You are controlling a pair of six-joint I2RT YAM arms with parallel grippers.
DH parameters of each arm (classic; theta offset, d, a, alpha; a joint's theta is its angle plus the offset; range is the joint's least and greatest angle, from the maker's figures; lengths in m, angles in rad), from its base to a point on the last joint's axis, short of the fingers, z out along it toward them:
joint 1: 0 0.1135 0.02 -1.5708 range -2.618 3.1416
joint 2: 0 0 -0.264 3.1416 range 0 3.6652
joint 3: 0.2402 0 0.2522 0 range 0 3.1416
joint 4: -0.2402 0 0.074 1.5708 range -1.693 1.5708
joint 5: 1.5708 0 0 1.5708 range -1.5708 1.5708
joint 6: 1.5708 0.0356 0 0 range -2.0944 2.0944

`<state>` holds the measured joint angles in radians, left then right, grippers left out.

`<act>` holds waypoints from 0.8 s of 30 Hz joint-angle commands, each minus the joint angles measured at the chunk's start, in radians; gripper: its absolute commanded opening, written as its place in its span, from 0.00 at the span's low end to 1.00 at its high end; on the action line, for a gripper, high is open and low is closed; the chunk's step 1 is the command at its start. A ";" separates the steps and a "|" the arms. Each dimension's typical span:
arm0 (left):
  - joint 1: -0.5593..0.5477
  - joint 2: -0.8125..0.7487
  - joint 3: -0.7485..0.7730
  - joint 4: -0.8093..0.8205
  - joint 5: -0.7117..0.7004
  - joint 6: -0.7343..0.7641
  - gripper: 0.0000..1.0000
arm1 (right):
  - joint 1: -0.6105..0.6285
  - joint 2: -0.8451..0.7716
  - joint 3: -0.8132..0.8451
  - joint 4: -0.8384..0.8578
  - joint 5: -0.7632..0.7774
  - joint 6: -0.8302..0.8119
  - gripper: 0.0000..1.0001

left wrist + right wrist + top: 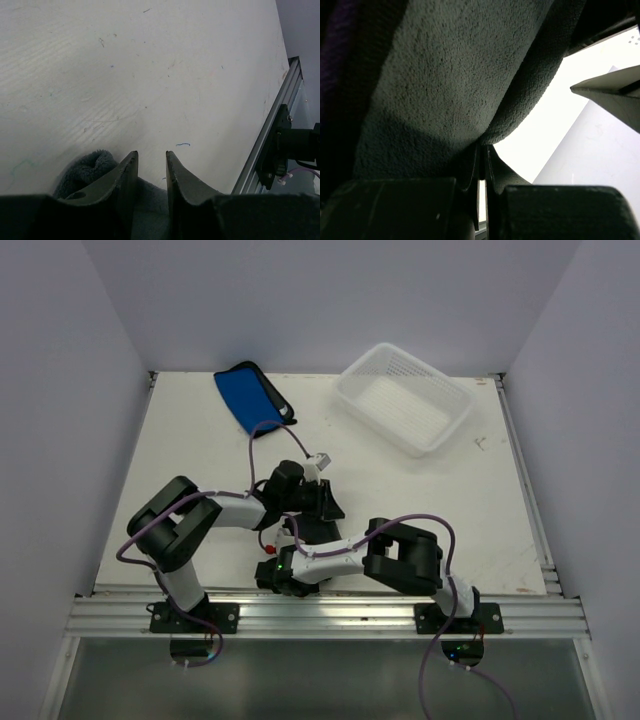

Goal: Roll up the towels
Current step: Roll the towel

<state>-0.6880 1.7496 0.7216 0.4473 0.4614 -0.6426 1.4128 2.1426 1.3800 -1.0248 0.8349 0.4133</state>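
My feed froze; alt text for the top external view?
The left arm and right arm bend inward over a dark towel near their bases. A blue towel lies at the far edge, a white basket to its right.

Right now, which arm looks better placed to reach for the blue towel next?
Left, probably. The blue towel lies far back on the side of the left arm, and the left gripper is slightly open. The right gripper is shut on the dark towel.

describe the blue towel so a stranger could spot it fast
Look at the far edge of the table, left of the white perforated basket. The blue towel lies there, bright blue with black edging, unlike the dark towel near the front.
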 commanded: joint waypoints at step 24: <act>0.016 0.025 -0.162 0.165 -0.155 -0.031 0.24 | 0.005 -0.368 -0.186 0.227 -0.197 0.163 0.41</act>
<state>-0.6945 1.7493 0.6083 0.5911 0.3714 -0.6781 1.4036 1.9411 1.1954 -0.9314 0.7124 0.4118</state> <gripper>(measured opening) 0.249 0.405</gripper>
